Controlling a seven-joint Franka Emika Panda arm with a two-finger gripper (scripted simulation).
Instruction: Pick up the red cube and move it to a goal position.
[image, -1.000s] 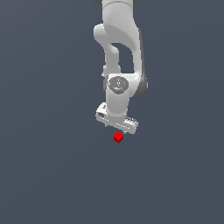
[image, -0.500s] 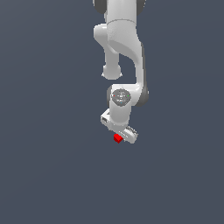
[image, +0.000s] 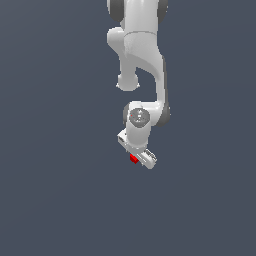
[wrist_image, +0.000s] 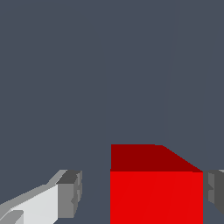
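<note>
Dropping onto the red cube over the last second; gripper fingers wide, straddling it, not yet closed.

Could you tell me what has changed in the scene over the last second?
The arm lowered its gripper onto the red cube, which was fully exposed below it a second ago and is now mostly hidden under it. In the wrist view the cube sits between the open fingers, close to one and apart from the other, not yet gripped. The cube itself has not visibly moved.
</note>
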